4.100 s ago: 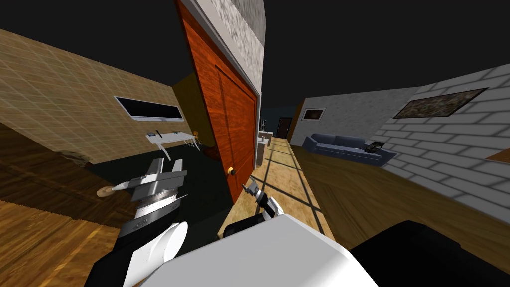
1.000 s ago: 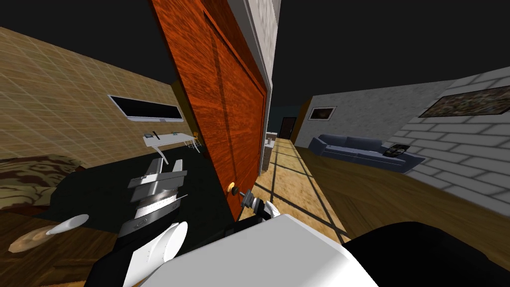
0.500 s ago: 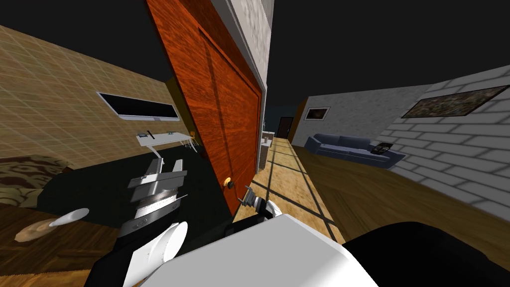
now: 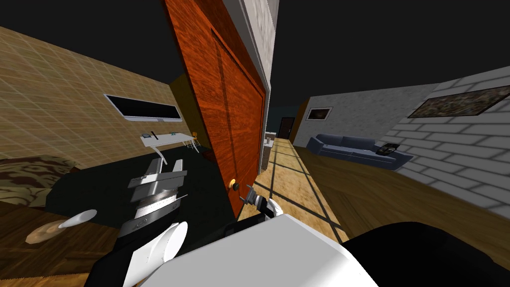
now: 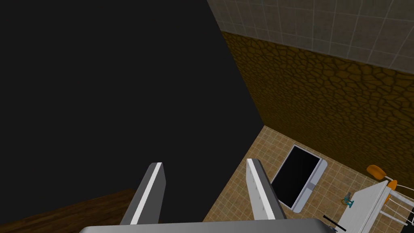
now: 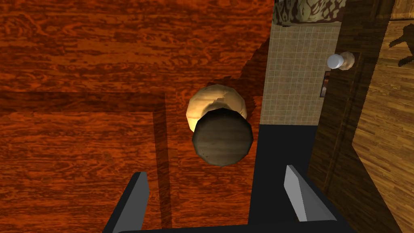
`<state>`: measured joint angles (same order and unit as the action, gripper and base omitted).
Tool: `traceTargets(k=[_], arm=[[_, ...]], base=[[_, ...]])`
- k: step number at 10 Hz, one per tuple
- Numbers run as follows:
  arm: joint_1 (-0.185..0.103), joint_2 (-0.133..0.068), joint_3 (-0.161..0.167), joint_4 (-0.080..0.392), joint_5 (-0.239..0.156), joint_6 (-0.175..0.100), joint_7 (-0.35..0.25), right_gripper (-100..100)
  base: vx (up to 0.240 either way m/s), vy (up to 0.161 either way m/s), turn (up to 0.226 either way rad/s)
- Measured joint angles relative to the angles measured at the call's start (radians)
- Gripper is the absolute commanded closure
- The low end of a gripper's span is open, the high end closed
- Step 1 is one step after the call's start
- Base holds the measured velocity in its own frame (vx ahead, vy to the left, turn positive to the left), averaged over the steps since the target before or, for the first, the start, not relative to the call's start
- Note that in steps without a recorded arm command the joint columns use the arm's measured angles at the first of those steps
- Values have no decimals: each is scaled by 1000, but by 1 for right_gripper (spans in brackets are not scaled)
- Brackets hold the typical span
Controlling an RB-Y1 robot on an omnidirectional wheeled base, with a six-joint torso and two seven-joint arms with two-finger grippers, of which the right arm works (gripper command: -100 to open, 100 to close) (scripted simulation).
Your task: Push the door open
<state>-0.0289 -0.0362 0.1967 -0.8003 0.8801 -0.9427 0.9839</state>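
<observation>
The door [image 4: 234, 124] is seen as a reddish-brown wood-grain leaf, standing ajar and nearly edge-on in the head view. It is hung from the end of a grey speckled wall [image 4: 259, 30], with its free edge towards the robot. Its knob [image 4: 232, 186] is set low, close to that free edge.

In the right wrist view the door [image 6: 81, 101] is shown as a close wood-grain plane. The knob [image 6: 222, 137] is drawn as a dark round cap on a pale rose.

The right gripper [image 4: 247, 195] is held just beside the knob. Its fingers are spread apart in the wrist view [image 6: 215, 173], with the knob ahead of the gap and nothing clamped. Contact with the knob or the door cannot be told.

The left gripper [image 4: 168, 165] is raised to the left of the door, well apart from it, fingers spread [image 5: 204, 164] and nothing between them.

Past the door on the left, a white table [image 4: 167, 139] and a dark wall screen [image 4: 144, 109] are seen against a tiled wall. On the right, a wooden floor [image 4: 378, 199], a blue-grey sofa [image 4: 356, 148] and a framed picture [image 4: 318, 113] are seen.
</observation>
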Motion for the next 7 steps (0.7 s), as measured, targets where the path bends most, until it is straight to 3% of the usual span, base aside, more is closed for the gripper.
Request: traceTargets(k=[1,3,4,7], arm=[[2,3,2,-11,0,8,-4,-100],[-5,26,2,-9,-3,18,-2,-100],[-6,28,2,-8,-4,18,-1,100],[-4,28,5,-7,-1,19,-2,100]], base=[[143,180,29],[79,105,9],[-8,-2,11],[-16,-16,3]])
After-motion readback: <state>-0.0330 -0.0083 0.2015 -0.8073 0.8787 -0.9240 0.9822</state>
